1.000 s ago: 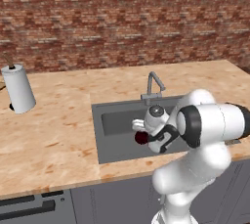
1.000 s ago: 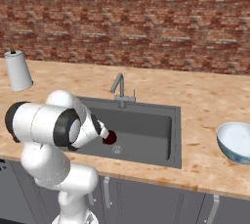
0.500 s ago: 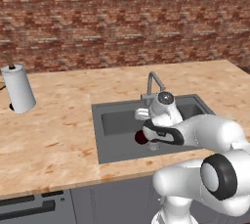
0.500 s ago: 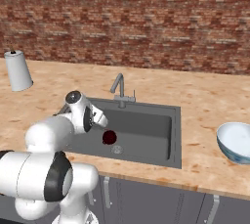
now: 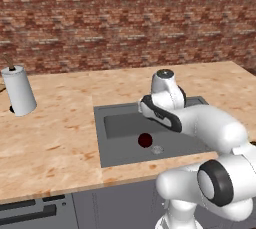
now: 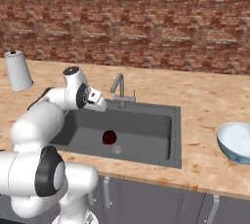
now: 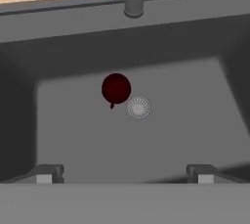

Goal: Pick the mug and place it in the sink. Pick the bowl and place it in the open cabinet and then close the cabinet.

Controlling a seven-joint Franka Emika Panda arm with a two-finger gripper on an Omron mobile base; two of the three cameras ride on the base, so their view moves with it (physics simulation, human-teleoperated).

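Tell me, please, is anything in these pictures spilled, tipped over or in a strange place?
Nothing stands out. The small dark maroon mug sits on the floor of the dark grey sink, beside the round metal drain. The white patterned bowl rests upright on the wooden counter.

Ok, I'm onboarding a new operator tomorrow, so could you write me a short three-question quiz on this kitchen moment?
1. True or false: the mug stands on the floor of the sink, free of the gripper.
2. Multiple choice: where is the bowl?
A. in the sink
B. on the counter, on the far side of the sink from the paper towel roll
C. between the gripper's fingers
3. Fill the gap: right beside the mug lies the round metal ____.

Key: 1 true; 2 B; 3 drain.
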